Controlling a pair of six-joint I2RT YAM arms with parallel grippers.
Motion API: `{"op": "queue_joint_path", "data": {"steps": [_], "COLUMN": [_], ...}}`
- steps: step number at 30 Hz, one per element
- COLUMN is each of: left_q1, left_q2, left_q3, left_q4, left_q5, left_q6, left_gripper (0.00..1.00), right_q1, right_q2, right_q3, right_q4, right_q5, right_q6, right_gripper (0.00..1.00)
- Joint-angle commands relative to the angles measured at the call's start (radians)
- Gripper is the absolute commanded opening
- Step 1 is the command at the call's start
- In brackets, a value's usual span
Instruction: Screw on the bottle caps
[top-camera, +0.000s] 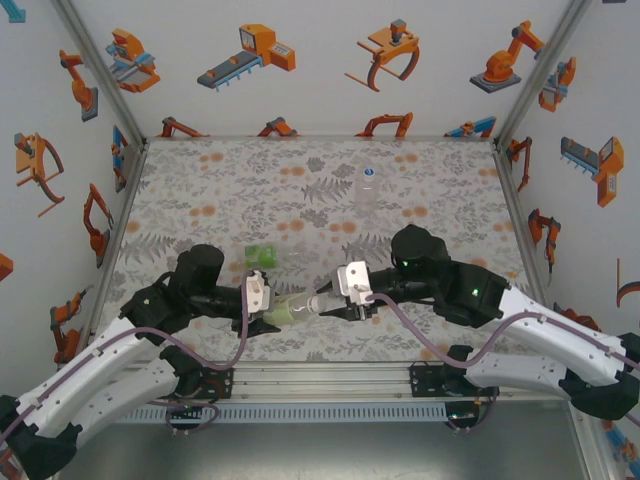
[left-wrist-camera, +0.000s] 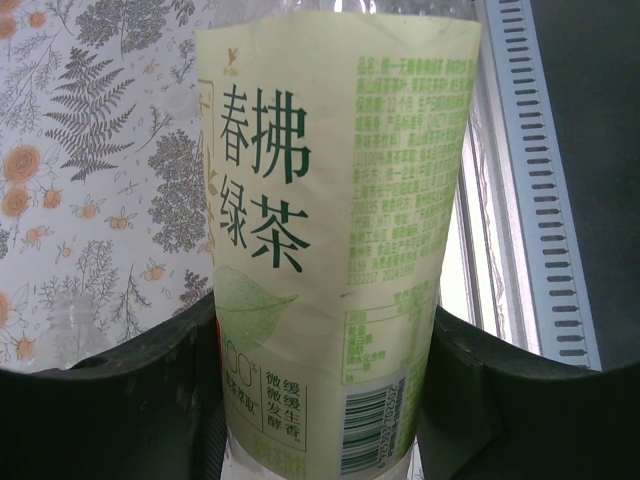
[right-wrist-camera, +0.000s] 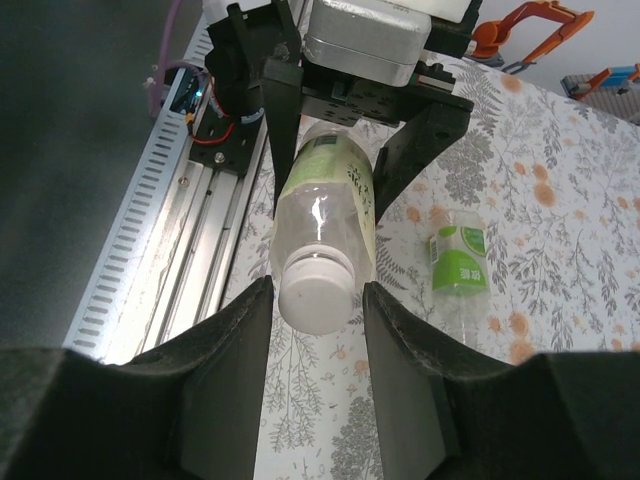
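Note:
A clear bottle with a pale yellow-green label (left-wrist-camera: 340, 200) is held lying level above the table's near edge, with my left gripper (left-wrist-camera: 325, 400) shut on its labelled body. From above the bottle (top-camera: 290, 311) stretches between my two grippers. Its white bottle cap (right-wrist-camera: 318, 295) sits on the neck and points at my right gripper (right-wrist-camera: 316, 300), whose fingertips are parted just clear of the cap's two sides. A second bottle with a green label (right-wrist-camera: 458, 262) lies on the table beyond. An unlabelled clear bottle (top-camera: 369, 188) stands upright at the back.
The slotted metal rail (right-wrist-camera: 150, 220) at the table's near edge runs just beside and below the held bottle. The green-label bottle (top-camera: 260, 254) lies just behind my left gripper (top-camera: 262, 298). Patterned walls enclose the table on three sides.

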Motion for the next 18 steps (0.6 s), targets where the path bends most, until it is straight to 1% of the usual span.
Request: {"op": "queue_joint_path", "data": {"steps": [1, 4, 7, 18], "left_q1": [-0.004, -0.004, -0.003, -0.003], "left_q2": [-0.005, -0.005, -0.005, -0.007], "left_q3": [0.009, 0.010, 0.010, 0.009], "left_q4": [0.012, 0.014, 0.014, 0.019], "left_q5": [0.016, 0.014, 0.013, 0.006], "left_q6": [0.009, 0.008, 0.005, -0.007], "left_gripper": [0.00, 0.00, 0.00, 0.00], "right_q1": [0.008, 0.010, 0.012, 0.026], "right_q2": [-0.023, -0.024, -0.021, -0.015], "right_q3": [-0.004, -0.007, -0.017, -0.044], "right_q4": [0.035, 0.036, 0.039, 0.080], "right_q5": [0.011, 0.005, 0.003, 0.042], "right_q6": [0.019, 0.022, 0.022, 0.033], "right_gripper": [0.42, 0.46, 0.47, 0.43]}}
